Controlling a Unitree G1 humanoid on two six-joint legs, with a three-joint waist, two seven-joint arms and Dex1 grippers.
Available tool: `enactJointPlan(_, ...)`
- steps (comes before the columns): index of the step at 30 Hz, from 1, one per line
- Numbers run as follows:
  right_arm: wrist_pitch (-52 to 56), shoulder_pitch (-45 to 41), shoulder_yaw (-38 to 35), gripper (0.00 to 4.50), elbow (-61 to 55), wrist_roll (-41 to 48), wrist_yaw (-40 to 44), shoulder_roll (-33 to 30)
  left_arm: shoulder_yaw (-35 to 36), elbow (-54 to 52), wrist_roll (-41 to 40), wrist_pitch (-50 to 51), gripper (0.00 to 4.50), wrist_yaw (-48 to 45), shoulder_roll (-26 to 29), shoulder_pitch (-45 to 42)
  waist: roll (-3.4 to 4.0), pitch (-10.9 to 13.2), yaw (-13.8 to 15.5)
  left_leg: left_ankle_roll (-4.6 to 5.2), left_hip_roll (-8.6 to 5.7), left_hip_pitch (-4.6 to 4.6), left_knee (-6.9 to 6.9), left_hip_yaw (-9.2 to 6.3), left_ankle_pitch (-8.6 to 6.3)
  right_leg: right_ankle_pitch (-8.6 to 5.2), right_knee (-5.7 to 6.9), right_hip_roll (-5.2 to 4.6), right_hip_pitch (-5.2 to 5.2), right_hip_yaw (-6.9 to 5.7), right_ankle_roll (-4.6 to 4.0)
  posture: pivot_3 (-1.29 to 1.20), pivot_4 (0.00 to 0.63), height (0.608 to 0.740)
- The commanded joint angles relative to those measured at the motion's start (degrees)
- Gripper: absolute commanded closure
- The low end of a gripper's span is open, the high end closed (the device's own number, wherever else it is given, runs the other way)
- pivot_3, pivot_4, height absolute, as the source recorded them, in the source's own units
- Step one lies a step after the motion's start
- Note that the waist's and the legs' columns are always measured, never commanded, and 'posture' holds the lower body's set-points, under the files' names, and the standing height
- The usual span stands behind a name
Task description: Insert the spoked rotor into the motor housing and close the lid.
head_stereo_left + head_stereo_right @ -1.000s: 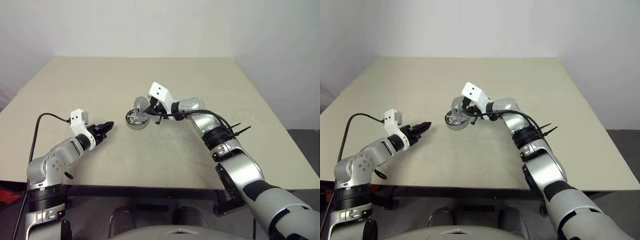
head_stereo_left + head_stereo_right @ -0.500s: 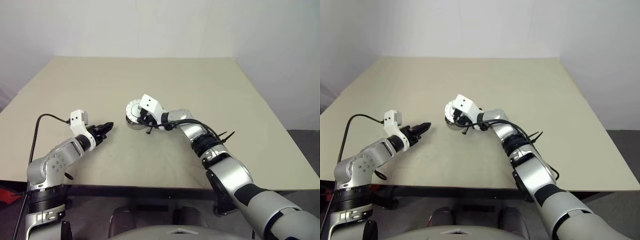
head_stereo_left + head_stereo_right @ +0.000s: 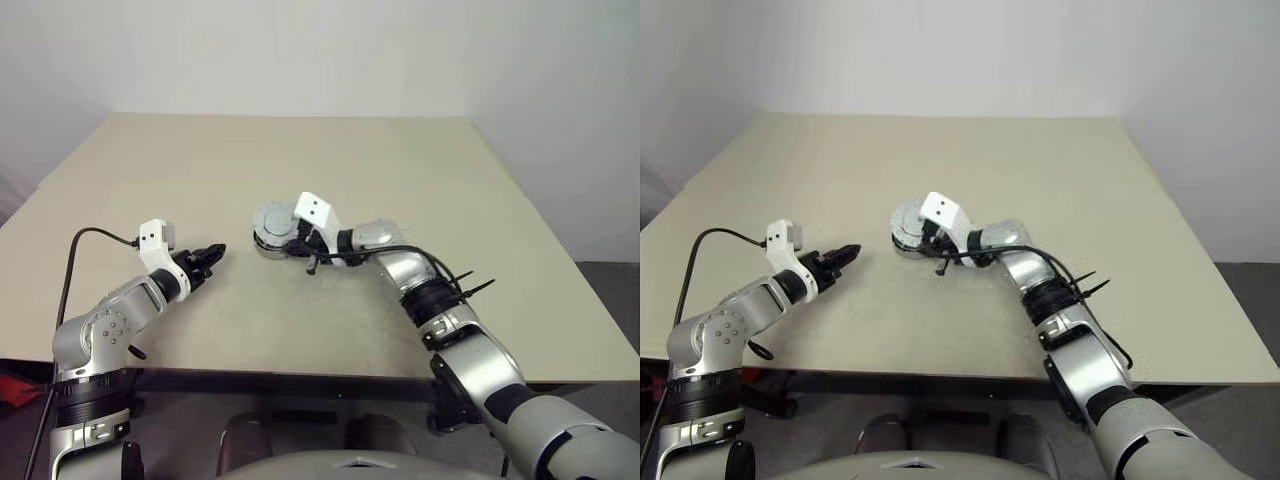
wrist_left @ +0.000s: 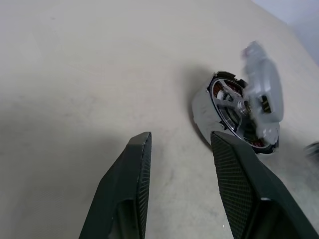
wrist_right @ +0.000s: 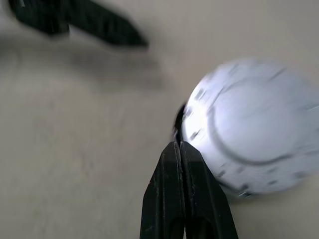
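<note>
The round silver motor housing [image 3: 268, 238] sits mid-table. In the left wrist view the spoked rotor [image 4: 230, 105] lies inside it, and the lid [image 4: 262, 94] stands tilted over it, blurred and slightly ajar. From above, the lid [image 3: 270, 218] covers most of the housing. My right gripper [image 3: 298, 243] is shut and empty. Its joined tips [image 5: 178, 145] are right at the lid's [image 5: 251, 142] edge on the housing's right side. My left gripper [image 3: 211, 253] rests low over the table to the left of the housing. It points at the housing with its fingers [image 4: 134, 164] open and nothing between them.
The beige table [image 3: 400, 160] is bare around the housing. Its front edge runs just below both arms, and the side edges slope away. A black cable [image 3: 85, 240] loops off my left wrist.
The lid stood upright a second ago; my right gripper swept left over the housing and tipped it down. The gripper has since drawn back to the right. My left arm stayed still.
</note>
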Motion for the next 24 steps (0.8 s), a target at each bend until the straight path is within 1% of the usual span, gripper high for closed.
enactJointPlan(1, -2.16, -4.95, -4.19, 4.45, 0.68, 2.49, -4.15, 1.85, 0.08, -1.72, 0.06, -1.07, 2.52, -0.52, 0.14, -1.07, 0.00, 0.00, -0.20, -0.01, 0.00, 0.00, 0.00, 0.00, 0.00, 0.00, 0.01, 0.00, 0.00, 0.00, 0.00, 0.00, 0.000, 0.740)
enactJointPlan(5, -8.38, -9.56, -4.90, 4.45, 12.63, 0.86, -7.80, 4.50, -0.46, -1.10, 0.36, -1.27, 2.52, -0.82, 0.18, -1.71, 0.00, 0.00, -0.18, -0.01, 0.00, 0.05, -0.01, 0.00, 0.01, 0.00, 0.01, 0.00, -0.01, 0.00, 0.00, 0.00, 0.000, 0.740)
enactJointPlan(9, -13.93, -13.44, -5.25, 4.45, 24.09, 0.07, -10.07, 7.50, -0.54, -0.82, 0.57, -1.30, 2.52, -1.10, 0.39, -2.19, 0.02, 0.01, -0.14, 0.00, -0.01, -0.09, -0.02, 0.00, -0.01, 0.00, -0.04, -0.01, -0.10, -0.02, -0.01, 0.00, 0.000, 0.740)
enactJointPlan(13, -18.36, -15.63, -5.54, 4.45, 33.08, -1.09, -12.66, 9.94, -0.07, -1.77, 0.51, -1.08, 2.52, -1.06, 0.40, -1.64, 0.04, 0.02, -0.23, 0.00, -0.01, -0.23, -0.02, 0.00, -0.01, 0.00, -0.06, -0.01, -0.25, -0.03, -0.01, 0.00, 0.000, 0.740)
enactJointPlan(21, -21.20, -16.10, -6.50, 4.45, 38.94, -1.73, -14.08, 11.27, 1.12, -4.14, 0.02, -0.76, 2.52, -0.32, 0.08, 0.66, 0.05, 0.03, -0.22, 0.00, 0.00, -0.22, -0.04, 0.00, -0.02, -0.01, -0.03, -0.01, -0.25, -0.03, -0.02, 0.00, 0.000, 0.740)
enactJointPlan(24, -21.07, -15.28, -7.05, 4.45, 40.77, -2.37, -16.41, 11.69, 1.25, -4.73, -0.10, -0.63, 2.52, -0.04, -0.13, 1.01, 0.05, 0.03, -0.22, -0.01, 0.01, -0.19, -0.04, 0.01, -0.02, 0.00, 0.00, -0.01, -0.25, -0.03, -0.02, 0.00, 0.000, 0.740)
